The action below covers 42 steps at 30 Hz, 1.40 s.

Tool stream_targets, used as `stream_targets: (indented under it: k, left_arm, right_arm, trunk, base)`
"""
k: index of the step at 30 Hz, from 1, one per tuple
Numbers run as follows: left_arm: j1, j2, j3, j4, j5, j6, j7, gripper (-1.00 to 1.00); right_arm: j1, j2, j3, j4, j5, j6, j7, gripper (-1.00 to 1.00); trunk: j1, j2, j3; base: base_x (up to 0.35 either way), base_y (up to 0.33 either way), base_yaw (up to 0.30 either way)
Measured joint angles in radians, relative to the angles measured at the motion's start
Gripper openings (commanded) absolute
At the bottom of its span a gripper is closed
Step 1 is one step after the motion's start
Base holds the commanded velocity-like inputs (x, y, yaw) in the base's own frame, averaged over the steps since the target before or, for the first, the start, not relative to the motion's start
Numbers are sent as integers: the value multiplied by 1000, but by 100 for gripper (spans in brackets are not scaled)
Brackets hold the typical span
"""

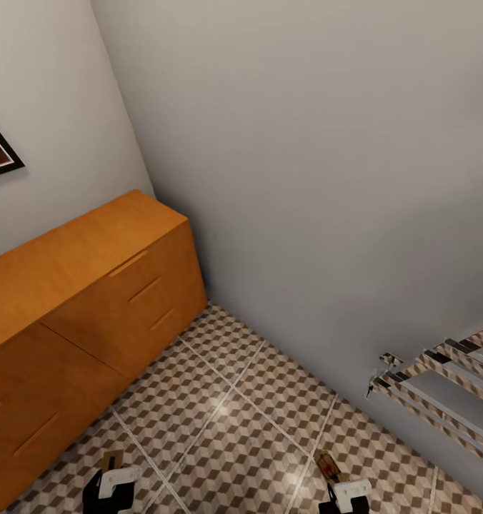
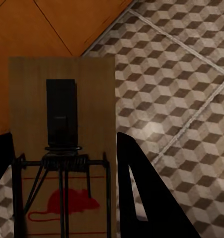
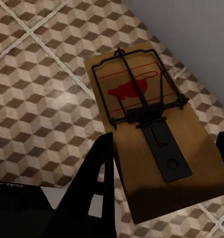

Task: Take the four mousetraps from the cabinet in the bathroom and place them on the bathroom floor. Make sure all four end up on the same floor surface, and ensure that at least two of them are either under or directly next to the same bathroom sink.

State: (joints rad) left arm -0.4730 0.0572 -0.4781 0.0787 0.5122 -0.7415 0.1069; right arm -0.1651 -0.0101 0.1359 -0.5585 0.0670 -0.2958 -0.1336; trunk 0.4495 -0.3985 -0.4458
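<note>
Left pincer clamps one mousetrap just off the front of the cabinet, above the bathroom floor. Right pincer grips a second mousetrap farther from the cabinet, by the grey wall.

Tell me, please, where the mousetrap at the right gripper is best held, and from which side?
Grip the mousetrap by the two long edges of its plain wooden end, as the right gripper's fingers straddle it now. Come from that end, lengthwise: the board is flat and narrow, and the wire spring and bar sit toward the far half.
</note>
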Motion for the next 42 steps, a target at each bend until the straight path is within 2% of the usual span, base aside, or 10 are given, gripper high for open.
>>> stream_targets:
  k: [5,15,26,33,42]
  left_arm:
    - [0,-2,0,0,0,16,0,-100]
    - [0,-3,0,0,0,22,0,-100]
    - [0,-3,0,0,0,22,0,-100]
    - [0,-3,0,0,0,24,0,-100]
    - [0,-4,0,0,0,23,0,-100]
  right_arm:
    - [0,0,1,58,1,-32,0,-100]
    - [0,0,4,192,1,-36,0,-100]
    - [0,3,3,396,-1,-33,3,-100]
    - [0,3,4,419,-1,-34,4,-100]
    - [0,3,4,420,-1,-34,4,-100]
  trunk:
    - [0,0,0]
    - [0,0,0]
    - [0,0,0]
    - [0,0,0]
    - [1,0,0]
  base:
    - [0,0,0]
    - [0,0,0]
    - [0,0,0]
    - [-48,0,0]
    - [-263,0,0]
